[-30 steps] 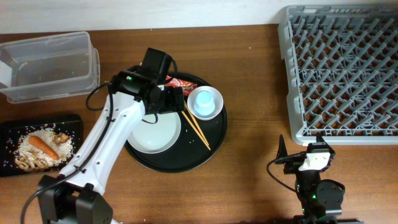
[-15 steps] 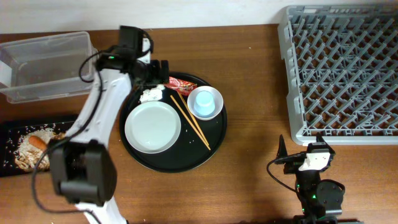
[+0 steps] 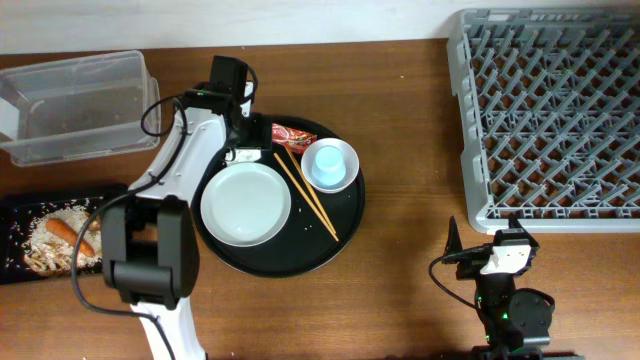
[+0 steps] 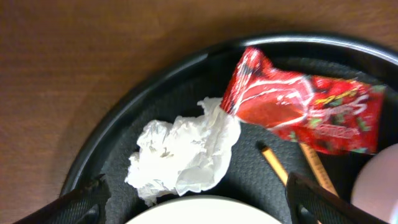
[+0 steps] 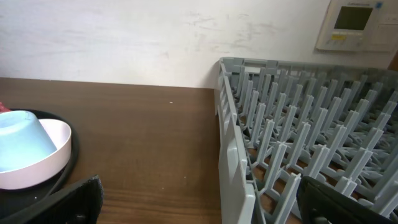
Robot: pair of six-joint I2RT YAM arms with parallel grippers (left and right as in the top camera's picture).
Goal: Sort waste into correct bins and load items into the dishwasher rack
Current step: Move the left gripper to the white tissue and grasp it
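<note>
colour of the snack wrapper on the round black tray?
The snack wrapper is shiny red with pale streaks and small print. It shows best in the left wrist view.

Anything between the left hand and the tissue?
Nothing visible. The open left hand is right over the tissue, with a clear line to it in the wrist view. Watch the neighbours: the wrapper touches one edge of it and the plate rim is close beside it.

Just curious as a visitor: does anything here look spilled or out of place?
A crumpled white tissue and a shiny red snack wrapper lie as litter on the round black tray. Pale rice is strewn around an orange carrot on the flat black tray.
</note>
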